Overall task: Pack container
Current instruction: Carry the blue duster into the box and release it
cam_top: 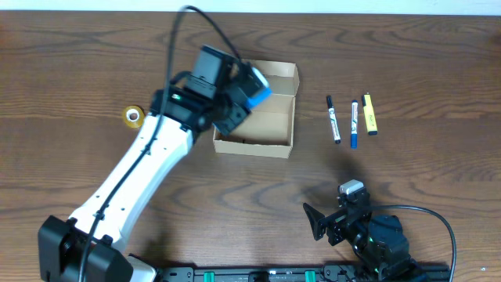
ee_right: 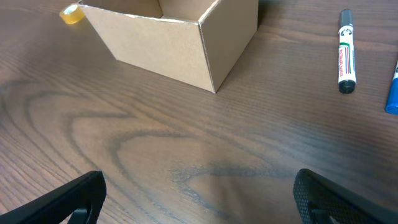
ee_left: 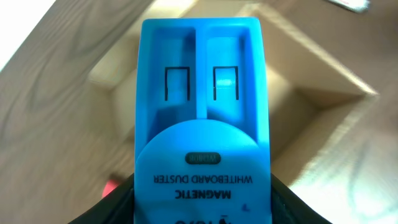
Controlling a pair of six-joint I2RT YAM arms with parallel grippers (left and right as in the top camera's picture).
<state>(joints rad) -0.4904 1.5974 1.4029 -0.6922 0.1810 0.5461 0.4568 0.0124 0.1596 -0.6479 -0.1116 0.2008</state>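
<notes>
Evidently the blue eraser (ee_left: 202,124) was clamped by the left gripper (cam_top: 239,95) and held over the open box (cam_top: 266,129) for lowering inside, while the right gripper (ee_right: 199,193) was parked well clear of the box, jaws wide and empty.

Small yellow tape roll (cam_top: 134,116) is sitting alone on the wooden bench (cam_top: 78,63); well away, a black marker (cam_top: 333,119), blue marker (cam_top: 354,124) and yellow highlighter (cam_top: 369,114) are lying side by side.
</notes>
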